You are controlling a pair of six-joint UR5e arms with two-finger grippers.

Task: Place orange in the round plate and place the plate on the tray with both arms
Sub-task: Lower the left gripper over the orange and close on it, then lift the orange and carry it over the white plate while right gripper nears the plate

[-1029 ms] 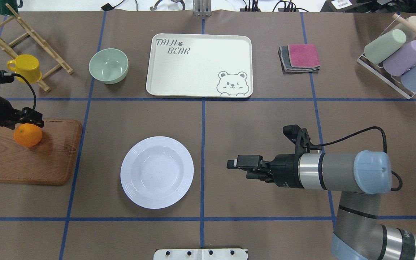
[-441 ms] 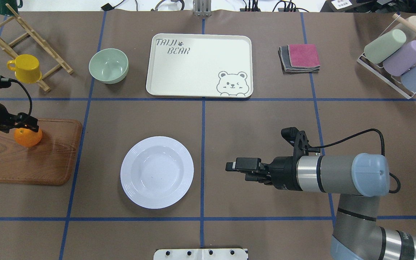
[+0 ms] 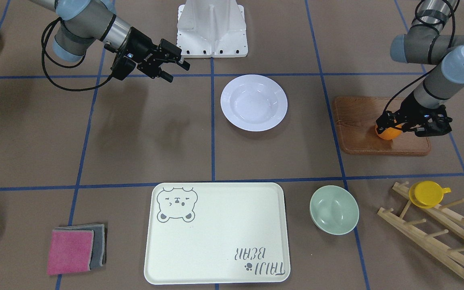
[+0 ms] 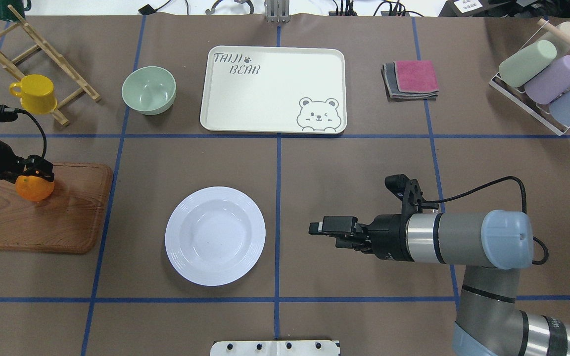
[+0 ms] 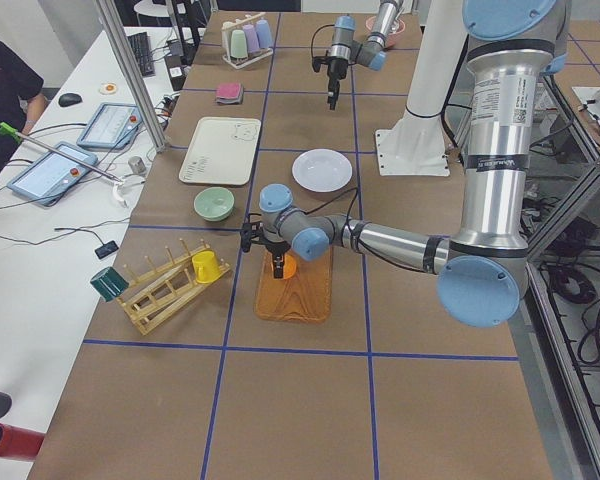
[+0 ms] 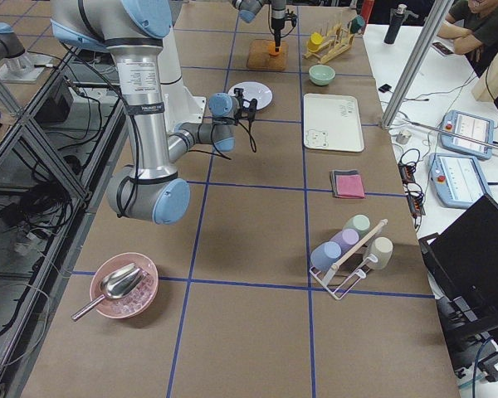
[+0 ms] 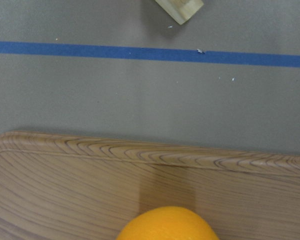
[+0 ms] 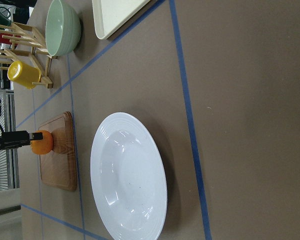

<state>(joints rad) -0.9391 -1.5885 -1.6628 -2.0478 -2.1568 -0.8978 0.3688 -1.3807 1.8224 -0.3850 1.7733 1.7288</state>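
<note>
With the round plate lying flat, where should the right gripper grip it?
Probably the round plate's wide rim, on the edge facing the right gripper, approached low from that side: it looks too broad to span, and the rim stands raised.

Lane from the wooden board point(image 4: 67, 217) over to the round plate point(image 4: 215, 236) is just bare table point(image 4: 354, 163), same from the plate up to the tray point(image 4: 265, 99), only tape lines point(image 4: 278, 163) there. Stuff to dodge: the right gripper point(image 4: 314, 227) hanging near the plate's right side, the green bowl point(image 4: 149, 90) near the tray's left edge, and the left gripper point(image 4: 35, 174) starting to close on the orange point(image 4: 30, 190) at the board's far edge.
</note>
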